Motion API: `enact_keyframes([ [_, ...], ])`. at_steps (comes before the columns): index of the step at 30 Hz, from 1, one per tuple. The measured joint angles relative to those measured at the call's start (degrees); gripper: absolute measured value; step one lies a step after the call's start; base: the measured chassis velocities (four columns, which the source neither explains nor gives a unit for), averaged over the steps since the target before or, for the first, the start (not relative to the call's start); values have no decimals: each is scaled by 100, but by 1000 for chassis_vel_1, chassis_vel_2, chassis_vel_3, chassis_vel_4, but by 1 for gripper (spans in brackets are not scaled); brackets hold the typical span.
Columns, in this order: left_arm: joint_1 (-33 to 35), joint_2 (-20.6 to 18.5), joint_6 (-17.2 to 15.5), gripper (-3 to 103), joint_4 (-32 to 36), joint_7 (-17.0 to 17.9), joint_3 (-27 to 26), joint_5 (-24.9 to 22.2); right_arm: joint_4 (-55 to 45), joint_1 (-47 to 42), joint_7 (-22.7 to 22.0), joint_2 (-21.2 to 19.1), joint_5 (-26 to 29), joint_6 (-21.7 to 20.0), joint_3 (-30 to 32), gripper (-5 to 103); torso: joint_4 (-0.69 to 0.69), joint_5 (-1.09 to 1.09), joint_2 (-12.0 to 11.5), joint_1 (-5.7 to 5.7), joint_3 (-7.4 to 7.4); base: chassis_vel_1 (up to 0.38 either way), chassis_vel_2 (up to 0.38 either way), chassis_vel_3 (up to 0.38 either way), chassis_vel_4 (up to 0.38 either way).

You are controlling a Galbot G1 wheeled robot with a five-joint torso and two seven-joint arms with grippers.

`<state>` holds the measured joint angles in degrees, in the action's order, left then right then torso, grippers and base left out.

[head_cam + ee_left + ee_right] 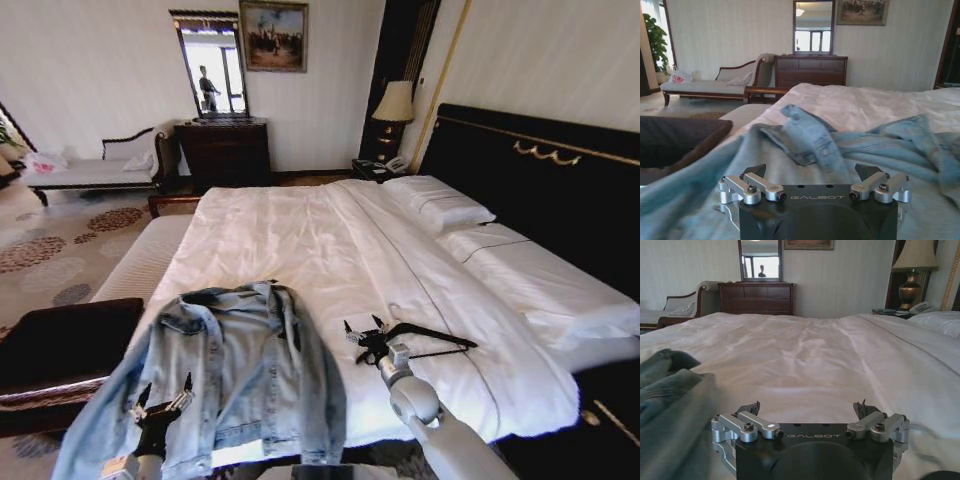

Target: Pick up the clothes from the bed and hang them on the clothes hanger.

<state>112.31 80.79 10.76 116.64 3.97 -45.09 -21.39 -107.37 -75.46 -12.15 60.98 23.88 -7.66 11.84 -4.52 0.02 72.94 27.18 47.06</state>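
Observation:
The light blue denim jacket, the clothes (235, 375), lies spread flat at the near left corner of the bed (300, 235), collar away from me. The black clothes hanger (435, 342) rests on the white duvet to its right. My left gripper (163, 394) hovers open over the jacket's lower left part; its wrist view shows the crumpled clothes (840, 147) ahead of the left gripper (812, 172). My right gripper (364, 327) is open, just beside the hanger's left end; in its view the right gripper (807, 409) faces bare duvet, with the clothes (670, 405) at one side.
A dark bench (60, 345) stands at the bed's left foot. White pillows (440, 205) lie against the black headboard (545, 165). A daybed (95, 170), dresser (225, 150) with mirror and a lamp (393, 103) line the far wall.

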Motion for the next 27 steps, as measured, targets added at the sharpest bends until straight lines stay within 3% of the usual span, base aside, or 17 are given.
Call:
enact_keyframes([
  [16,-11,-2,70,100,120,-92,40,53,-84,-108,-14,-201,31,-17,83,100,0,0,0,0,0,-128,-123,136,130],
  [19,46,-19,211,100,164,-183,38,163,-103,-149,-13,-272,-28,-17,101,100,1,0,0,0,0,-8,-5,19,6],
  [22,152,-35,645,100,114,-170,7,569,-162,-211,60,-531,33,-15,128,100,0,-2,1,0,-1,0,0,0,0],
  [23,152,-35,645,100,114,-170,7,569,-162,-211,60,-531,33,-15,128,100,0,-2,1,0,-1,0,0,0,0],
  [27,254,28,1253,100,-32,-64,-73,977,-184,-157,344,-1196,-280,-207,150,100,1,-2,1,-2,-2,0,0,0,0],
])
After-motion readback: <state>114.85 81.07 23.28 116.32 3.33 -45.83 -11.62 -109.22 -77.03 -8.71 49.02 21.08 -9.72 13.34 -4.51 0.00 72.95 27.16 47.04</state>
